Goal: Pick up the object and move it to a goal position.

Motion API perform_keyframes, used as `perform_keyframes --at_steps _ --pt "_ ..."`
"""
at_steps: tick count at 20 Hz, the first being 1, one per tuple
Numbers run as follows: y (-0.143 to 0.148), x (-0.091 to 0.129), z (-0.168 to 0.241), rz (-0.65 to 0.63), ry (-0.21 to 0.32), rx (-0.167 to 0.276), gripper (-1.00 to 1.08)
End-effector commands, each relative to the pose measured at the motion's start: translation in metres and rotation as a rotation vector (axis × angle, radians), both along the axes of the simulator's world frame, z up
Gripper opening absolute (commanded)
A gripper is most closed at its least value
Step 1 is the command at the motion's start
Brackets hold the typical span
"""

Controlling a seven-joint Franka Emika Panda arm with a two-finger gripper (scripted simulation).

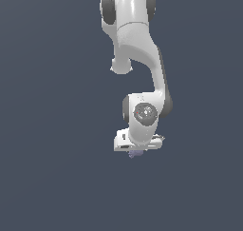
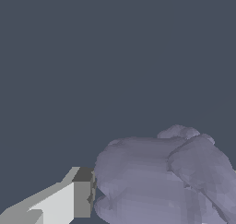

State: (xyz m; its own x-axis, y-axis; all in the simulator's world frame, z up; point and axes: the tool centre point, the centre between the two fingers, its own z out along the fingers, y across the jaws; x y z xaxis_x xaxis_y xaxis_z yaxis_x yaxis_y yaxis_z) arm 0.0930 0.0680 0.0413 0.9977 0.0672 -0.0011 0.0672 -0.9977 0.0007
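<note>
Grip security is the main worry at this moment, judged from how little of the contact can be seen. Reading the wrist view from its left, one white finger [image 2: 69, 200] with a dark grey pad reaches in and its pad meets the flank of the object [image 2: 161, 181], a lumpy lavender-grey blob that fills the lower right of that picture; the opposite finger is out of frame, so whether the blob is pinched from both sides cannot be told from here. In the exterior view the white Panda arm [image 1: 137, 49] hangs down from the top of the picture over a plain dark blue-grey ground [image 1: 47, 178], and the gripper [image 1: 136, 151] sits at its lower end with only a small sliver of the object [image 1: 136, 153] peeking out just beneath the hand, a little toward the exterior view's right of centre. The fingers are hidden behind the hand in that view, so their spread is unclear, and no goal marker is visible in either picture. If only one pad bears on such an irregular, rounded surface, the blob could roll or squirt sideways on a lift. An off-centre hold on one of its bumps could likewise let it twist and drop during transport.
</note>
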Motion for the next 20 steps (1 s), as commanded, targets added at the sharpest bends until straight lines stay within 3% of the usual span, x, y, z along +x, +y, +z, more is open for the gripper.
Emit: perform_keyframes --at_steps 1,12,20 --pt "0.018 -0.003 0.006 0.002 -0.001 0.001 -1.00" --pt "0.124 -0.020 0.040 0.002 -0.001 0.001 -1.00" --pt "0.151 -0.022 0.049 0.002 -0.001 0.001 -1.00"
